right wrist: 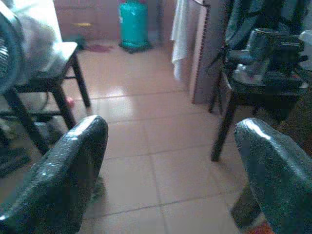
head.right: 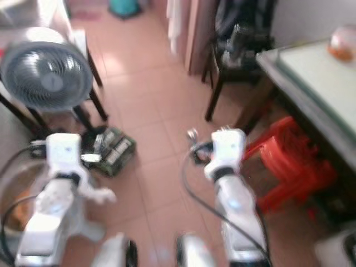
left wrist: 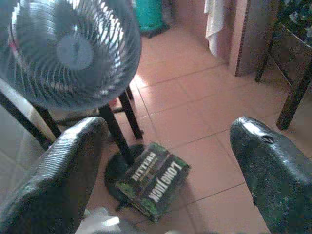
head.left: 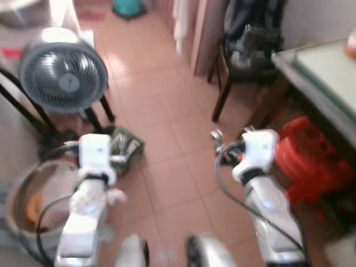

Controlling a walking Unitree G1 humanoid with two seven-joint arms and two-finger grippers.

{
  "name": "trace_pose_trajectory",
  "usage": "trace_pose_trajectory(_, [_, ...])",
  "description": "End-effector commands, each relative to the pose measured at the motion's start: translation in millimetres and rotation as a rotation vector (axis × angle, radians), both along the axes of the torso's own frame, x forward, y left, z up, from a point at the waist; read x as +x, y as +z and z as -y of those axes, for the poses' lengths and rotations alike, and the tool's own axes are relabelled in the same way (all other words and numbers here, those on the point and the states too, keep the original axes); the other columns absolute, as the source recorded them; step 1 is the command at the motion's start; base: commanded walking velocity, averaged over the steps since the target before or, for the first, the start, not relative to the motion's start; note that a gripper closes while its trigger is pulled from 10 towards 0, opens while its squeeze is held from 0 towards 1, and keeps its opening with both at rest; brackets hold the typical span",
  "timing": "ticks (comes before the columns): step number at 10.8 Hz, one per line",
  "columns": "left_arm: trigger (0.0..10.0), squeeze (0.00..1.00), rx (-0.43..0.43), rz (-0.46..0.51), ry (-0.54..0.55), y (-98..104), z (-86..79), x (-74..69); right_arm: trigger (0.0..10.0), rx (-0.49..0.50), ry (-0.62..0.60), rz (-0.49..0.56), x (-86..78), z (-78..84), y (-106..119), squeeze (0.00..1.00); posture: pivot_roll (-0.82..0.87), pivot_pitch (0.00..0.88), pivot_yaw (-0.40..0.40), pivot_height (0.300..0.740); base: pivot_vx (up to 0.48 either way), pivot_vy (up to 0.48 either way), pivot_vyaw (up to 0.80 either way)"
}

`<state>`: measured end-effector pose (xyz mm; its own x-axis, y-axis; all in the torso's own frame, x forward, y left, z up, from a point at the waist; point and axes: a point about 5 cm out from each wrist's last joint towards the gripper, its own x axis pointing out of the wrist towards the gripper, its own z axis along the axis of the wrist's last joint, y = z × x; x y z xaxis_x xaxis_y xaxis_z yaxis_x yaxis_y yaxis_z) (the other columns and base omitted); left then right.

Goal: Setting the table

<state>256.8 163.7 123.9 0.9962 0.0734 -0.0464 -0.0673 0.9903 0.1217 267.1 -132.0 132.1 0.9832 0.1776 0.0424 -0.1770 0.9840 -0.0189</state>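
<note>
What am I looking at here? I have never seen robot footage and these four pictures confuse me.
This is a walking humanoid robot in a home. The two blurred pictures come from cameras on its head, looking down at its own silver arms: the left arm and the right arm. The other two come from cameras on its wrists, looking out between each pincer's black fingers. Both pincers are open and hold nothing.

On the tiled floor stand a grey fan, a dark box with lettering by the fan's base, a dark chair loaded with things, and a red plastic stool beside a table on the robot's right. The table top is mostly out of view.
</note>
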Motion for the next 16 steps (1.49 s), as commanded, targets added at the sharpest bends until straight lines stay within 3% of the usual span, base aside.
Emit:
trace_pose_trajectory(1, [10.0, 0.0, 0.01, 0.016, -0.025, 2, 5.8, 1.5, 10.0, -0.022, -0.001, -0.001, -0.3, 5.2, -2, 0.0, -0.04, 0.192, 0.023, 0.74, 0.0, 0.0, -0.8])
trace_pose_trajectory(5, [10.0, 0.0, -0.027, -0.02, 0.004, -4, 0.9, -2.5, 10.0, -0.017, -0.026, -0.013, -1.5, 15.8, -3, 0.0, -0.05, 0.198, 0.015, 0.74, 0.0, 0.0, -0.8])
trace_pose_trajectory(8, [10.0, 0.0, -0.075, 0.008, 0.013, -1, -0.6, 1.2, 10.0, -0.016, -0.042, 0.005, -0.6, 19.5, 2, 0.0, -0.06, 0.194, 0.015, 0.74, 0.0, 0.0, -0.8])
trace_pose_trajectory(9, [10.0, 0.0, -0.063, 0.045, 0.021, 1, -3.4, -1.9, 10.0, -0.028, -0.081, 0.02, -4.5, 27.2, 3, 0.0, -0.05, 0.18, 0.015, 0.74, 0.0, 0.0, -0.8])
trace_pose_trajectory(13, [10.0, 0.0, -0.079, -0.02, 0.104, -21, -23.5, -25.0, 10.0, -0.026, -0.142, -0.003, -17.7, 43.5, -6, 0.0, -0.04, 0.066, 0.011, 0.74, 0.0, 0.0, -0.8])
trace_pose_trajectory(14, [10.0, 0.0, -0.093, -0.019, 0.115, -25, -23.4, -25.2, 10.0, -0.026, -0.15, 0.003, -14.9, 44.2, -6, 0.0, -0.04, 0.033, 0.007, 0.74, 0.0, 0.0, -0.8])
trace_pose_trajectory(15, [10.0, 0.0, -0.16, -0.03, 0.094, -28, -15.9, -19.1, 10.0, -0.011, -0.14, 0.002, -9.7, 40.3, -8, 0.0, -0.04, 0.01, 0.005, 0.74, 0.0, 0.0, -0.8])
trace_pose_trajectory(16, [10.0, 0.0, -0.16, -0.025, 0.051, -28, -8.1, -12.1, 10.0, -0.002, -0.124, 0.002, -6.1, 35.3, -10, 0.0, -0.04, 0.0, 0.007, 0.74, 0.0, 0.0, -0.8])
